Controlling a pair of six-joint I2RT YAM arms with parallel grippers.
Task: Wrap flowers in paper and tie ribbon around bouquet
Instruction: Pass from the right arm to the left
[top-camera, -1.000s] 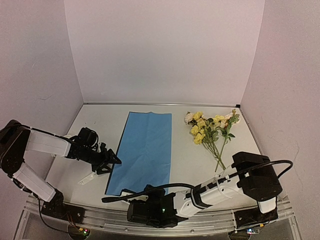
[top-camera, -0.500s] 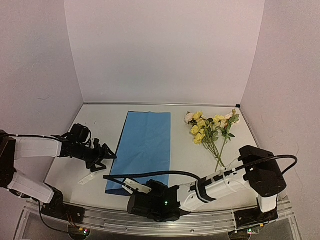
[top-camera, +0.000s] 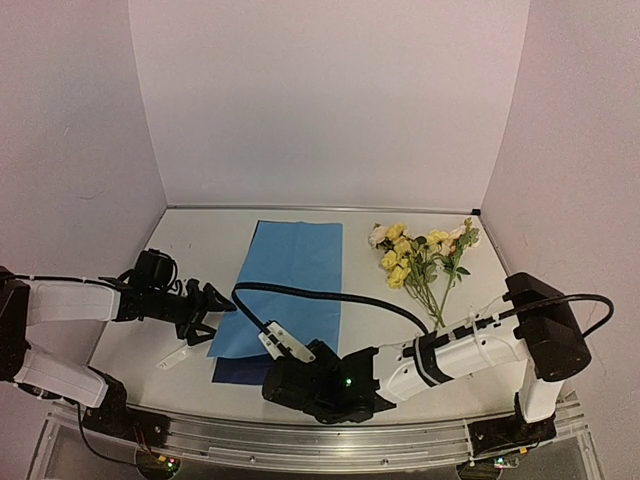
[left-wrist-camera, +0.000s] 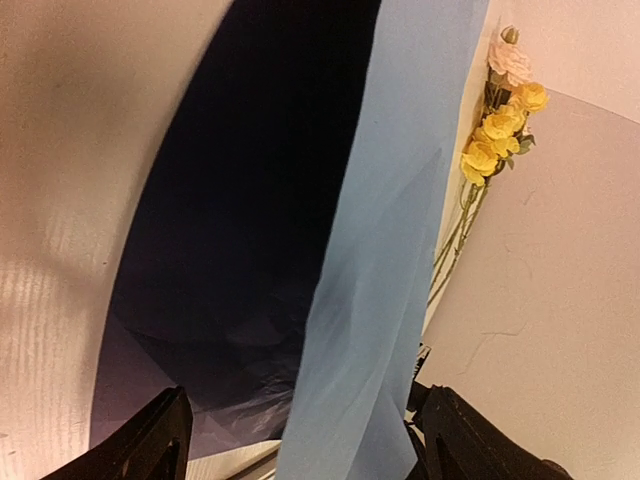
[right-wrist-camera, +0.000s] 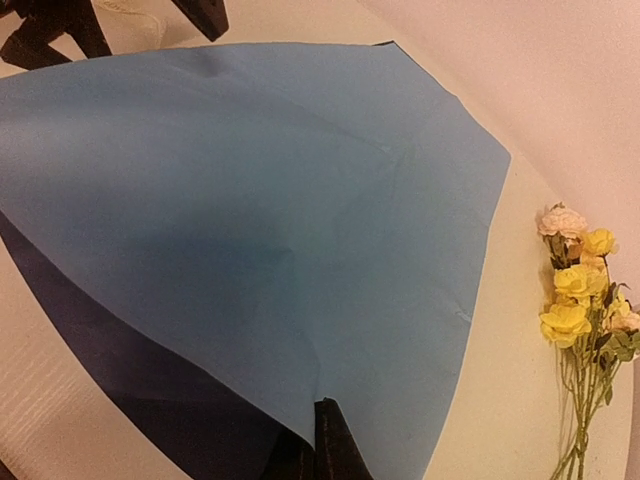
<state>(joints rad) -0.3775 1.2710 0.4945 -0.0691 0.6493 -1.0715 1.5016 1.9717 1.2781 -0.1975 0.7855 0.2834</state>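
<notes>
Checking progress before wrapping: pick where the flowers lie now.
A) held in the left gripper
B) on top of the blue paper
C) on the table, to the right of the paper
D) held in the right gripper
C: the flowers lie flat on the table, right of the paper, with a bare gap between them.

No writing, label, brand or number can be read in any of these views. The paper (top-camera: 295, 270) shows only plain light blue and navy faces. The white strip (top-camera: 180, 355) lying just left of the paper's near corner is too small for any print on it to be made out.
</notes>
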